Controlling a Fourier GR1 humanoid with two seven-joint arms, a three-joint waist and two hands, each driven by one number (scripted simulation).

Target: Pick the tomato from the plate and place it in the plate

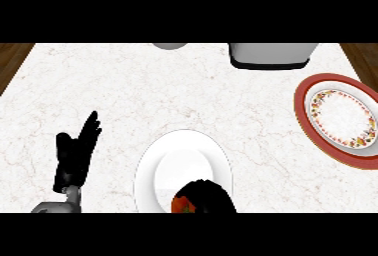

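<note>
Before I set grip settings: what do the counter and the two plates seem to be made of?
Counter: looks like polished marble or stone, pale with fine veining. White plate: probably glazed ceramic, plain and smooth with a soft sheen. Red-rimmed plate: likely glazed ceramic too, with a printed floral band inside its rim.

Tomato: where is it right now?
The tomato sits low-centre in the head view, on the white plate, under the right robot hand curled over it.

From my end the desk (148,90) was pale marble. A grey appliance (269,55) sat at its far edge, some grey object (170,45) left of it.
</note>
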